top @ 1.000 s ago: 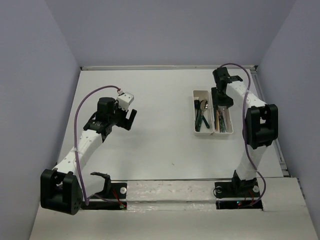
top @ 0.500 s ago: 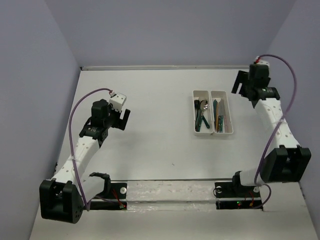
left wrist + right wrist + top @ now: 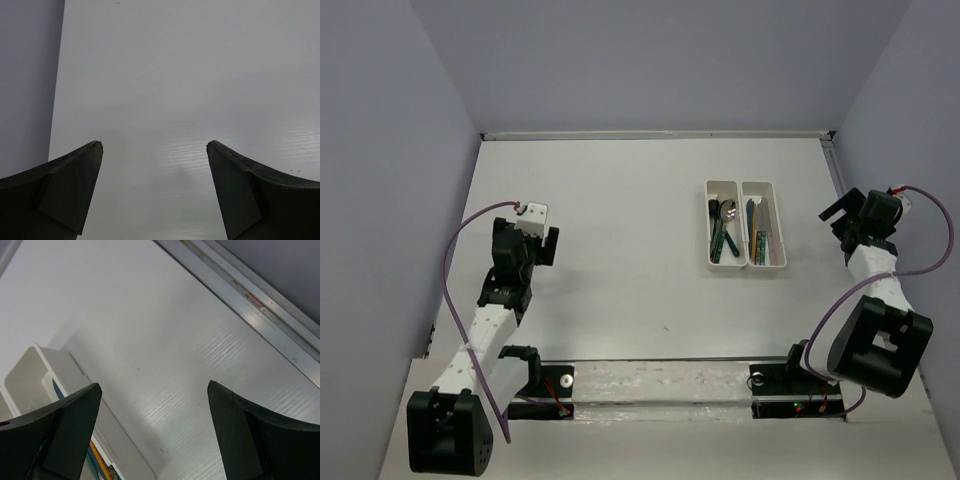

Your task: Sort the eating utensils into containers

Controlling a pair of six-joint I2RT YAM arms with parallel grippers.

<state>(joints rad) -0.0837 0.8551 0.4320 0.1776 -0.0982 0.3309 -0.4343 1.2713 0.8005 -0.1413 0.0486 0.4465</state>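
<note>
Two white trays point(image 3: 723, 190), joined side by side, are located on the worktop point(image 3: 620, 220) in its right half, well apart from both arms. The utensils point(image 3: 724, 238) are contained in the trays: a silver spoon point(image 3: 726, 210) and several dark and teal pieces lie lengthwise in the tray nearer the worktop centre, while teal, orange and pink pieces point(image 3: 761, 240) lie lengthwise in the tray nearer the right arm. The left tool point(image 3: 544, 243) is positioned over bare worktop at the left side, near the left wall. In the left wrist view, the left tool point(image 3: 155, 145) is seen spread wide, with nothing between its fingers point(image 3: 75, 170). The right tool point(image 3: 838, 214) is positioned near the right edge of the worktop, beside the trays but not touching them. In the right wrist view, the right tool point(image 3: 155, 385) is likewise seen spread wide and holds nothing; a tray corner point(image 3: 30, 367) appears at the lower left, and a metal rail point(image 3: 260, 305) is visible along the worktop edge.
</note>
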